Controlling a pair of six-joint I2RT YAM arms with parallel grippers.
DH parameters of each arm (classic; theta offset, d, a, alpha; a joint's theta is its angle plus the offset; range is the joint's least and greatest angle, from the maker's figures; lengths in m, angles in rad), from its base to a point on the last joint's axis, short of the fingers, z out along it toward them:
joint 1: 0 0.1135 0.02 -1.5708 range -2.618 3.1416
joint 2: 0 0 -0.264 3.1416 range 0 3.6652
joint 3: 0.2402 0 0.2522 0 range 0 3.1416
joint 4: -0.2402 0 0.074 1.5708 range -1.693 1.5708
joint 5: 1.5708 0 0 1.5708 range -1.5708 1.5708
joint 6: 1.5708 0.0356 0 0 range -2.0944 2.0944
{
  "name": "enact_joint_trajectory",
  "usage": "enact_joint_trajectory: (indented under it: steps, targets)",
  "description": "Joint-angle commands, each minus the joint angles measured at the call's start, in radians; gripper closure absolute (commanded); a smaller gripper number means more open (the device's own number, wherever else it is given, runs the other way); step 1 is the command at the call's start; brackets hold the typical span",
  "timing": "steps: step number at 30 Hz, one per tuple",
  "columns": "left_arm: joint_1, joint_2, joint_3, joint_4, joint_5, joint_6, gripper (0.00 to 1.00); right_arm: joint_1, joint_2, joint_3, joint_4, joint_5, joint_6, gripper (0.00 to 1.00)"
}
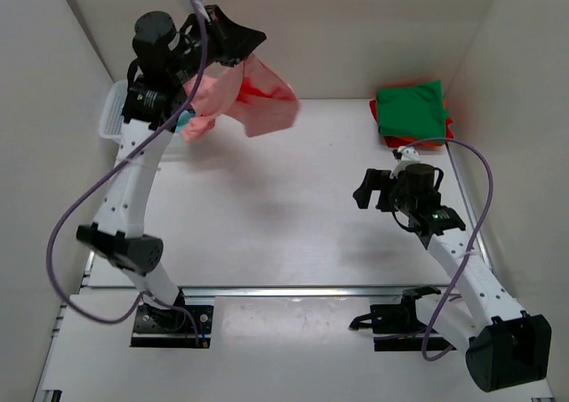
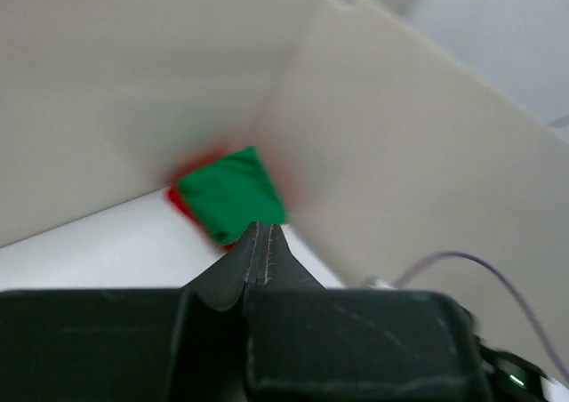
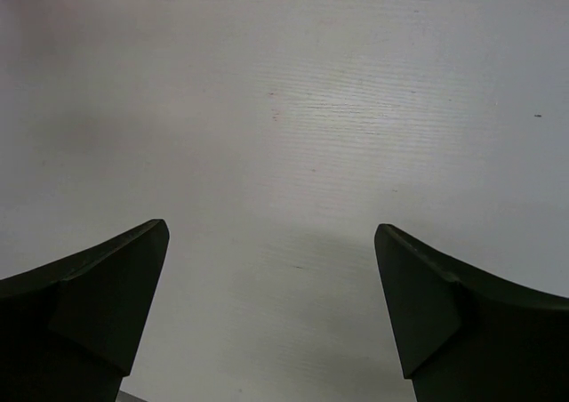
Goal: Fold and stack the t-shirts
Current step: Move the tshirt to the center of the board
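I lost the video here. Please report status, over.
Left fingers shut on salmon pink t-shirt, held high. Right fingers open over table. Folded stack far right, green t-shirt on top. Nothing in the way.

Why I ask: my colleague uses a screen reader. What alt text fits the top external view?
The left gripper, raised at the far left, holds a salmon pink t-shirt hanging over the white basket and table. A folded green t-shirt tops a stack at the far right, and the right gripper hovers open nearby.
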Motion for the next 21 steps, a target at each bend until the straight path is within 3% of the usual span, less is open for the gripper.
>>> enact_joint_trajectory:
  steps: [1, 8, 12, 16, 18, 20, 21]
  targets:
    - [0.024, -0.121, -0.165, 0.085, 0.101, -0.087, 1.0, -0.027, -0.092, -0.025, 0.013, -0.032, 0.041, 0.01]
    - [0.053, -0.261, -0.582, 0.158, 0.087, -0.102, 1.0, -0.048, -0.165, -0.091, 0.043, -0.113, 0.05, 0.01]
    - [0.012, -0.321, -0.852, 0.229, 0.115, -0.122, 1.0, 0.021, -0.157, -0.136, 0.152, -0.159, 0.088, 0.01]
    - [-0.058, -0.382, -1.032, 0.279, 0.098, -0.131, 1.0, 0.23, -0.074, -0.119, 0.26, -0.069, 0.116, 0.01]
    - [-0.08, -0.389, -1.043, 0.274, 0.108, -0.134, 1.0, 0.32, -0.031, -0.097, 0.298, -0.039, 0.116, 0.02]
    - [-0.121, -0.376, -1.028, 0.228, 0.121, -0.113, 1.0, 0.373, -0.007, -0.094, 0.357, -0.044, 0.119, 0.14]
    - [-0.15, -0.372, -1.012, 0.188, 0.137, -0.093, 1.0, 0.377, -0.004, -0.109, 0.361, -0.055, 0.117, 0.32]
